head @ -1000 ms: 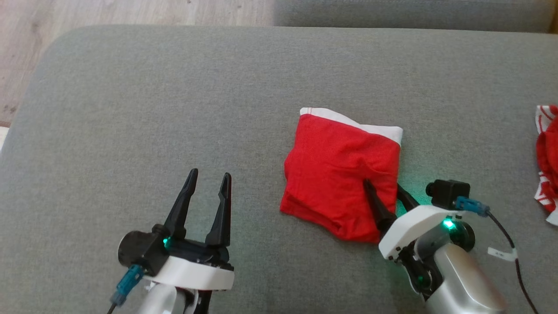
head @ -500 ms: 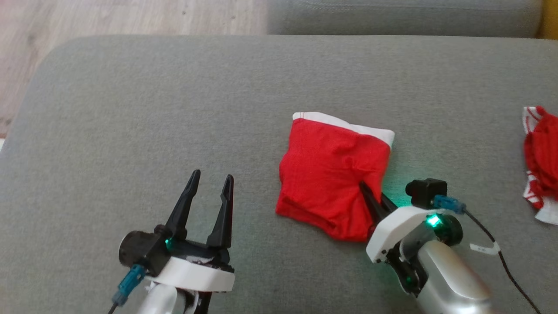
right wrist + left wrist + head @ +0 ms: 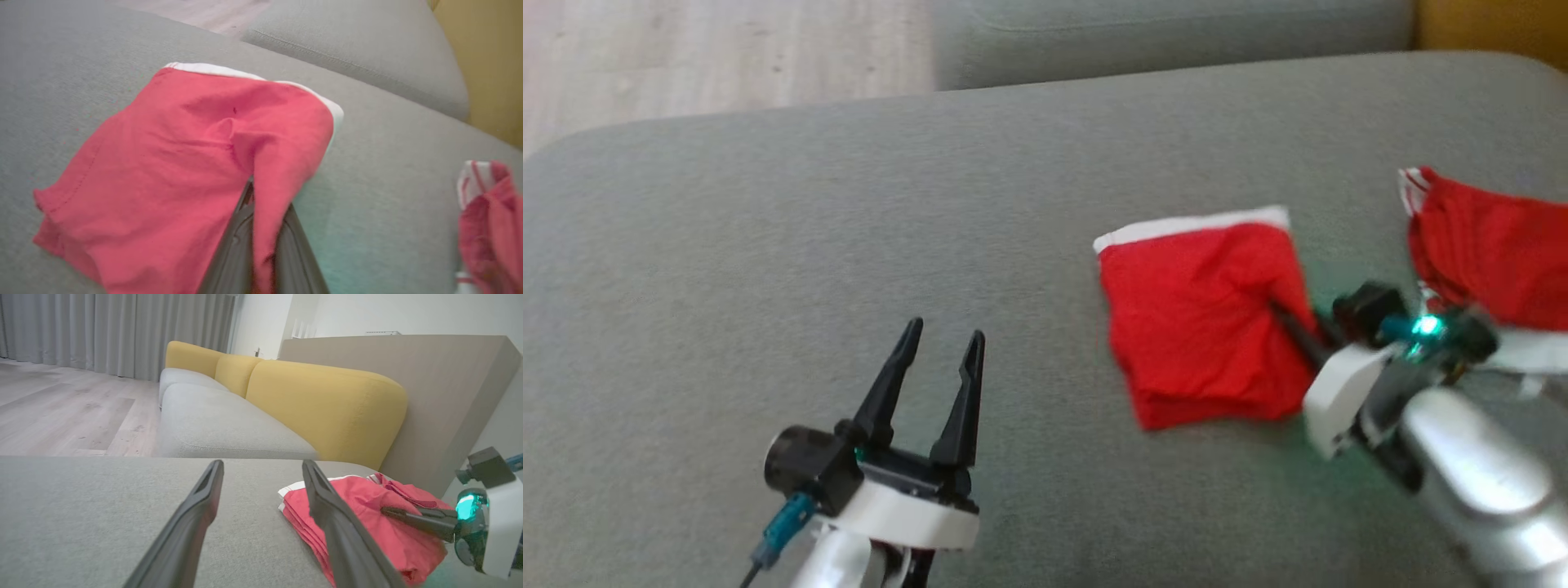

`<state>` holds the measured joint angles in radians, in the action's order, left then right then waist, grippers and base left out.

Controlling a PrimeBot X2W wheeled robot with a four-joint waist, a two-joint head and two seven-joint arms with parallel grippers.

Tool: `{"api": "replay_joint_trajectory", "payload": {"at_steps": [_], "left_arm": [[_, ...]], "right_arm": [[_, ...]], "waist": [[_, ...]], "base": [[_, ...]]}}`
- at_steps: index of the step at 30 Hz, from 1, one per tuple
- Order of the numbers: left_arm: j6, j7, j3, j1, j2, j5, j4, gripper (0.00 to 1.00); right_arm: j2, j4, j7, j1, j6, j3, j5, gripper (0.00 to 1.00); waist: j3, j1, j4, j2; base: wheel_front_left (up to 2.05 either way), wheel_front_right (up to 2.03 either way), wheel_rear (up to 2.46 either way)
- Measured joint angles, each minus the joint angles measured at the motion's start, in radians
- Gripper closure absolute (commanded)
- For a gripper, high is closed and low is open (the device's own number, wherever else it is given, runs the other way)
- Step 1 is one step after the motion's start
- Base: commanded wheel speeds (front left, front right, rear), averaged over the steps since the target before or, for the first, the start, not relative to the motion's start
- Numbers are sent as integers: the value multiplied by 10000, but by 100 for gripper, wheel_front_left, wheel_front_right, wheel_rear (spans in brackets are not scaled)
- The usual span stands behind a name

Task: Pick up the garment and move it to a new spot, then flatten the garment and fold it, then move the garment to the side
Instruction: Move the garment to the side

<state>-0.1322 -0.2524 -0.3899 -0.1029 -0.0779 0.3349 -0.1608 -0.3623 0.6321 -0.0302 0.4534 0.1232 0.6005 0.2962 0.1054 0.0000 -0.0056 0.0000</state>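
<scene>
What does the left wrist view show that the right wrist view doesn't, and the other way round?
Left wrist view adds: the grey curtains and the left gripper, open. Right wrist view adds: a close look at a ridge of the red garment pinched between the fingers of the right gripper. Both: the red garment, the second red cloth beside it, and the grey cushion beneath.

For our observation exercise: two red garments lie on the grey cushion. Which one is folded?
The square garment with the white band, pinched by the right hand; the other garment, further right, lies crumpled.
</scene>
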Motion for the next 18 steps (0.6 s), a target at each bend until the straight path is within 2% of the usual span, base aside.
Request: {"api": "replay_joint_trajectory", "payload": {"at_steps": [3, 8, 18], "left_arm": [[0, 0, -31, -390, -4, 0, 10, 0], [0, -13, -61, -1144, 33, 2, 48, 0], [0, -13, 115, -1211, -12, 63, 35, 0]], "right_arm": [[-895, -562, 393, 566, 0, 435, 88, 100], [-2318, -1101, 836, 1505, 0, 527, 407, 100], [-4149, -1300, 1425, 1748, 0, 330, 1170, 100]], "waist": [[156, 0, -336, 0], [642, 1, -791, 0], [1653, 2, -1268, 0]], "base": [[0, 0, 0], [0, 0, 0], [0, 0, 0]]}}
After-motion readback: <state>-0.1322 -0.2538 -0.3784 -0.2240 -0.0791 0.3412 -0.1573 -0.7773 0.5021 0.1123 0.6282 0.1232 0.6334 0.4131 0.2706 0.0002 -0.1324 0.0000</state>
